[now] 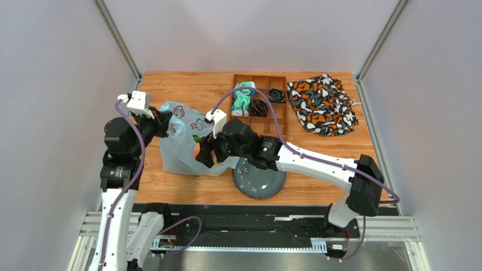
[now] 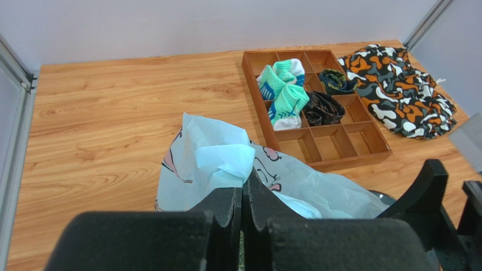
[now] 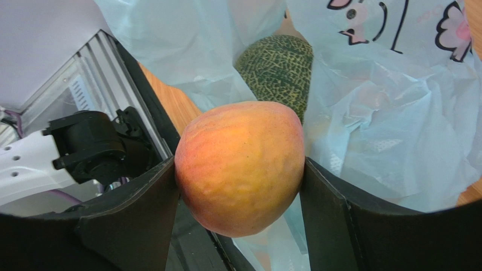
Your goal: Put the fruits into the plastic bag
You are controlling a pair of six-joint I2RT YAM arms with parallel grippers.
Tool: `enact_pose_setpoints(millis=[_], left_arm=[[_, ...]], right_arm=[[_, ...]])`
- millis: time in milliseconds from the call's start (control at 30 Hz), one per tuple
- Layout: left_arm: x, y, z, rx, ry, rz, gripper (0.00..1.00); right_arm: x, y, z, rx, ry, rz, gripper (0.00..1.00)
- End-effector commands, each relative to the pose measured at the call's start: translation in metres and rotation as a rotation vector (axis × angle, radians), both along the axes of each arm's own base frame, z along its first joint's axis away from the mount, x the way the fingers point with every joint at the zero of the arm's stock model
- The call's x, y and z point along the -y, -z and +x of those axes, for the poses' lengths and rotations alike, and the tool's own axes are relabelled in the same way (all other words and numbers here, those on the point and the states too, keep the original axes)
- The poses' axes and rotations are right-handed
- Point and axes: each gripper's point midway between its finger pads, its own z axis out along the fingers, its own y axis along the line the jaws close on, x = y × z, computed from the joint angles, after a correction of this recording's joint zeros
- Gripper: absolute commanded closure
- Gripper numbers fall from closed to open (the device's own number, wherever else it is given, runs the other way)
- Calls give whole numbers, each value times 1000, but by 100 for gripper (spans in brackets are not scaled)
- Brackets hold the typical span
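Observation:
The pale blue plastic bag (image 1: pixel 180 144) with a pink cartoon print stands on the table's left half. My left gripper (image 1: pixel 168 123) is shut on the bag's upper edge (image 2: pixel 223 158), pinching it between its fingertips (image 2: pixel 244 183). My right gripper (image 1: pixel 202 152) is shut on the pink-orange peach (image 3: pixel 240 166) and holds it at the bag's open mouth. The grey-green netted melon (image 3: pixel 280 68) lies inside the bag (image 3: pixel 384 130), beyond the peach. The other fruits are mostly hidden.
A dark round plate (image 1: pixel 266 189) sits under my right arm near the front edge. A wooden divided tray (image 1: pixel 281 113) with rolled cloth bundles (image 2: pixel 285 93) is at the back. A patterned orange, black and white cloth (image 1: pixel 322 104) lies at the back right.

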Motion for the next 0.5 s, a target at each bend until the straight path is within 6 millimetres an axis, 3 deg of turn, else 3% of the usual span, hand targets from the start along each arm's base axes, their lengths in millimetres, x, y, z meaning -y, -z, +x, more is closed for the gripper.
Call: enact_pose_setpoints(millis=[0, 233, 367, 467], left_arm=[[1, -7, 0, 23, 4, 3, 100], [1, -8, 0, 25, 2, 3, 100], [0, -8, -1, 27, -2, 5, 100], [0, -8, -1, 27, 1, 5, 100]], right_arm=[[14, -13, 28, 28, 75, -2, 70], [56, -12, 75, 87, 244, -57, 69], [58, -14, 89, 119, 270, -94, 69], [45, -36, 93, 144, 245, -42, 69]])
